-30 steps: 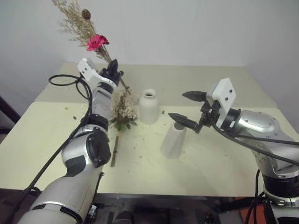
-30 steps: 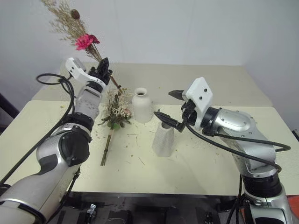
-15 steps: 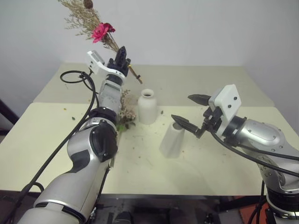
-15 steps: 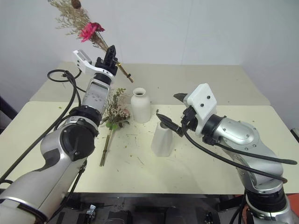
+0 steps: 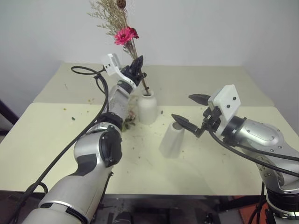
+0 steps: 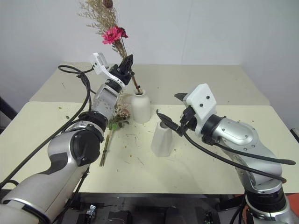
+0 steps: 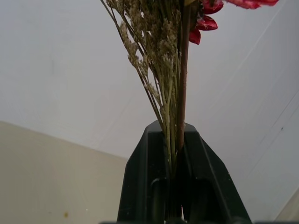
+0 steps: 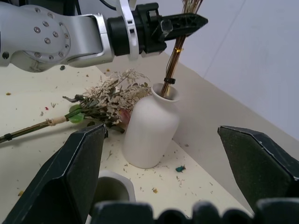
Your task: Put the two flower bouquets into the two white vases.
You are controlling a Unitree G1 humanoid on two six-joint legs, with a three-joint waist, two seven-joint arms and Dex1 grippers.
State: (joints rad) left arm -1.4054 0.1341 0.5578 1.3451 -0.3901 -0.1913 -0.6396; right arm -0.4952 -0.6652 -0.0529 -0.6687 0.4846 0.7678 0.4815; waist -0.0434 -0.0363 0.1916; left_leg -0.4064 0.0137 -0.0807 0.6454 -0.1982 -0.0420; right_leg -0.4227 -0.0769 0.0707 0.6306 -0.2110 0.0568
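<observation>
Plain white wall (image 5: pixel 210 28), pale cream table (image 5: pixel 42 140) strewn with plant crumbs, possibly two tabletops abutting

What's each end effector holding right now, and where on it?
Left end effector grips the dried grass bouquet by its lower stems; right end effector holds nothing.

Head pair: you look from above the near edge of the table (image 5: pixel 56 140), forward and down, with the bottle vase (image 5: pixel 148 106) mid-frame; both eyes share the whole tabletop and both arms, the right eye sitting slightly to one side.
Left wrist: you sit right behind the left pincer (image 7: pixel 174 163), aimed upward past the dried-grass stems (image 7: pixel 170 93) at the wall (image 7: pixel 60 70), very close.
Right wrist: you look level between the right pincer (image 8: pixel 173 154) fingers at the bottle vase, close; it shares that vase and the left pincer with the head pair.
</observation>
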